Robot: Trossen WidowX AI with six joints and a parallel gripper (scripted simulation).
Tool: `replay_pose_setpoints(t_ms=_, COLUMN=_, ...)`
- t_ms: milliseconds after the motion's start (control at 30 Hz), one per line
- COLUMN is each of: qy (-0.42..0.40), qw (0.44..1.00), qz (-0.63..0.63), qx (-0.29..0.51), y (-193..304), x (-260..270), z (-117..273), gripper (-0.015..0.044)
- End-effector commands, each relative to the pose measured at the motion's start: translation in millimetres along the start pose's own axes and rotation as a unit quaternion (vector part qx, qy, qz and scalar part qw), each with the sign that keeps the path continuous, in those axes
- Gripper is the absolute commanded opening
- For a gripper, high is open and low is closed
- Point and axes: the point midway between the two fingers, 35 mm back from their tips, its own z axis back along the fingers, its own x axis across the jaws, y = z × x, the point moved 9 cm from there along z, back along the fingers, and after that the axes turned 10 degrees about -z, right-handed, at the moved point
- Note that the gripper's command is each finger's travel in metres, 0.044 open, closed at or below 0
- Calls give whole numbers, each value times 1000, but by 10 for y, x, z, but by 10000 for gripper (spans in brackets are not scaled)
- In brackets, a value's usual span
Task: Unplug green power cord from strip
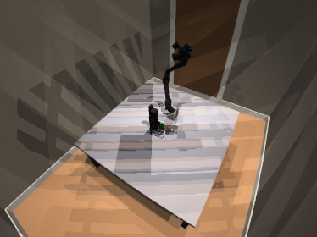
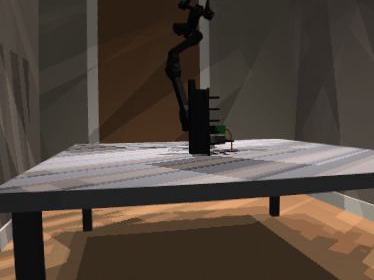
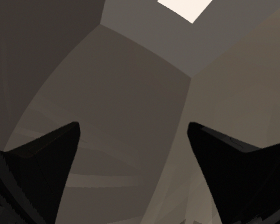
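The pincer [image 2: 196, 6] is spread wide and grasps nothing, raised near the top centre of the exterior view with its fingers aimed at the ceiling. The green plug [image 2: 219, 129] lies far below it, seated low in the upright power strip [image 2: 199, 117] mid-frame on the bench [image 2: 150, 172], its axis seemingly horizontal, pointing rightward. The arm [image 2: 176, 72] stands stretched upward behind the strip, so it must fold down.
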Motion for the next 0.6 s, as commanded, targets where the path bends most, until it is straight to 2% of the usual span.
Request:
replay_pose_setpoints(t_ms=0, qy=-1, qw=1000, qz=2, qx=0, y=2, x=15, z=-13, gripper=374)
replay_pose_setpoints(t_ms=267, qy=-51, qw=994, qz=98, qx=-12, y=224, x=725, z=-565, gripper=164)
replay_pose_setpoints(t_ms=567, qy=-169, qw=967, qz=190, qx=5, y=888, x=1615, z=-1106, gripper=160)
